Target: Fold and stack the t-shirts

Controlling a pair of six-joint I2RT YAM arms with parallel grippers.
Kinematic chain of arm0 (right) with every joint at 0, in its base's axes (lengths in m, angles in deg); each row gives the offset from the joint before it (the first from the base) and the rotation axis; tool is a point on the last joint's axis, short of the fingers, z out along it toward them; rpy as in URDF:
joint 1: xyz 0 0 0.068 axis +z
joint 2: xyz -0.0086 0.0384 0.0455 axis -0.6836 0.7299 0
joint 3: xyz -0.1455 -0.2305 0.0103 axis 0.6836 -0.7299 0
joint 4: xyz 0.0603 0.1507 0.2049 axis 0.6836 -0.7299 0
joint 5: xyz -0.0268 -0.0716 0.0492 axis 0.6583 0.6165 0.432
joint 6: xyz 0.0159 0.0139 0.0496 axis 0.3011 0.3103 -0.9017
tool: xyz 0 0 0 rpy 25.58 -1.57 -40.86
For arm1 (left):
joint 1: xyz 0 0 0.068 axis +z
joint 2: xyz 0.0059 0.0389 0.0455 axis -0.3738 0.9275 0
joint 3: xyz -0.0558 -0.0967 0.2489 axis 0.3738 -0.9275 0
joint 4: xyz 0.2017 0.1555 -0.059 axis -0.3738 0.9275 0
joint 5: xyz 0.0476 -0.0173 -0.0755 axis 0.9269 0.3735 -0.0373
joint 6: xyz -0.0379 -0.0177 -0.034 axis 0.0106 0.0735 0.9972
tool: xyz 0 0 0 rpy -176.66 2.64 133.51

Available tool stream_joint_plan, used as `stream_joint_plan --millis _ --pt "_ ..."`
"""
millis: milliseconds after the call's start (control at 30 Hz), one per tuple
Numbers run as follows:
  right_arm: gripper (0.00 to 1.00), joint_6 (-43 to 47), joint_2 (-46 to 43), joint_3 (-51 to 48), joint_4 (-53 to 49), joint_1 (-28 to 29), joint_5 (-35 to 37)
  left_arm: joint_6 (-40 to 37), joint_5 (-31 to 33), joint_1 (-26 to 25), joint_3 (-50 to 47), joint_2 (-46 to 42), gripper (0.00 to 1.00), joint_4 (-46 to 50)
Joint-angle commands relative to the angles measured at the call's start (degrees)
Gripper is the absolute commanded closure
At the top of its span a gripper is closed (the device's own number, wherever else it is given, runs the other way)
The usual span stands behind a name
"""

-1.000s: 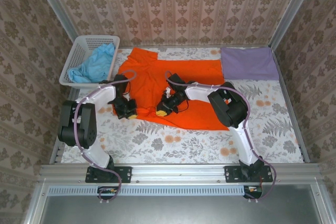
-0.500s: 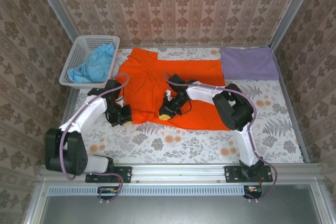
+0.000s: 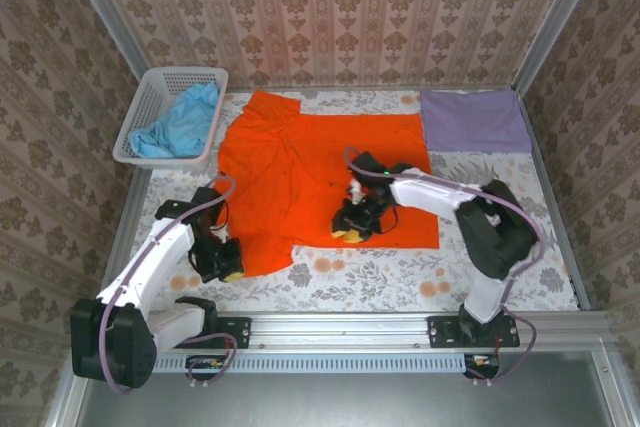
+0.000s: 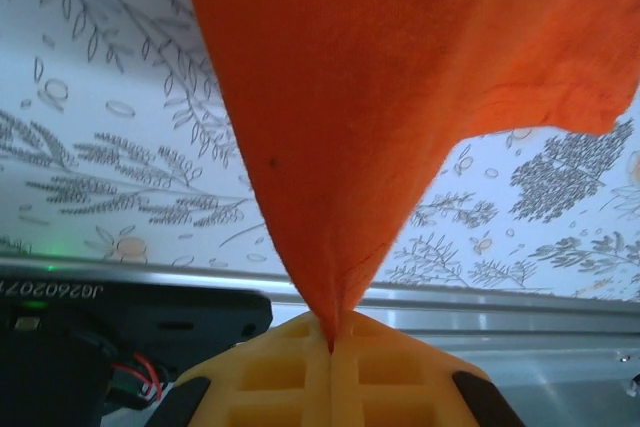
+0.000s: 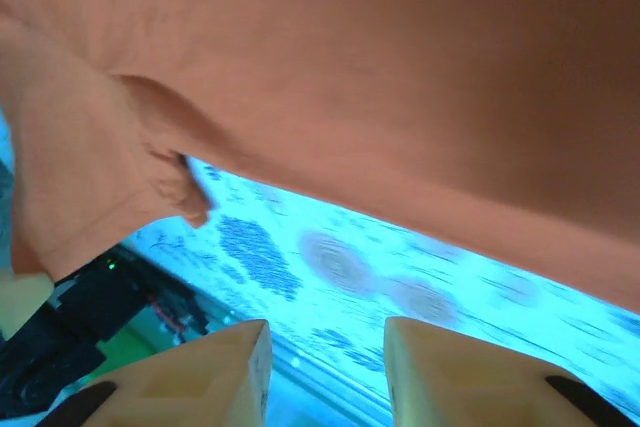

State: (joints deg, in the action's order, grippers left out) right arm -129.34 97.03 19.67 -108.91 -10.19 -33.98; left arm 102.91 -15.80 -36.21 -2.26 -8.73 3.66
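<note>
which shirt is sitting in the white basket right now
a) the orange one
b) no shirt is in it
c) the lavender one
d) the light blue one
D: the light blue t-shirt lies bunched in the white basket, while the orange t-shirt is spread out and the lavender t-shirt lies folded at the far right.

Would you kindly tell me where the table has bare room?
Bare table lies along the near edge and right of the orange t-shirt, nearer than the lavender t-shirt, though the right arm crosses there. Centre and basket corner are crowded.

Matt orange cloth t-shirt [image 3: 300, 167]; plastic basket [image 3: 148, 107]
</note>
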Motion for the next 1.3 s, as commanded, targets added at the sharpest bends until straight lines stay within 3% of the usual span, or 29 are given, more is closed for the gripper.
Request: stream_joint_plan --millis 0,200,400,633,833,1267 --pt "0.58 -7.31 -10.22 -9.74 0.54 -5.95 11.33 2.13 2.07 -0.38 1.56 -1.22 1.0 4.83" --pt "0.47 -10.1 -29.67 -24.37 -1.86 -23.08 19.62 3.2 3.6 0.04 2.13 -3.07 1.0 6.01" --pt "0.5 -4.94 -32.03 -25.8 -7.54 -32.61 23.73 2.33 3.3 0.0 2.66 -1.71 1.0 5.93" --pt "0.52 -4.0 -29.0 -27.99 -6.19 -33.19 23.59 2.57 4.81 -0.15 3.09 -1.62 1.0 6.04" --pt "0.6 -2.23 -22.73 -27.64 0.17 -33.19 20.05 2.93 4.1 -0.6 2.32 -0.33 1.0 5.15" --pt "0.9 0.4 -15.88 -23.74 -0.31 -32.93 20.99 4.17 8.23 -4.78 4.42 5.16 1.0 4.74"
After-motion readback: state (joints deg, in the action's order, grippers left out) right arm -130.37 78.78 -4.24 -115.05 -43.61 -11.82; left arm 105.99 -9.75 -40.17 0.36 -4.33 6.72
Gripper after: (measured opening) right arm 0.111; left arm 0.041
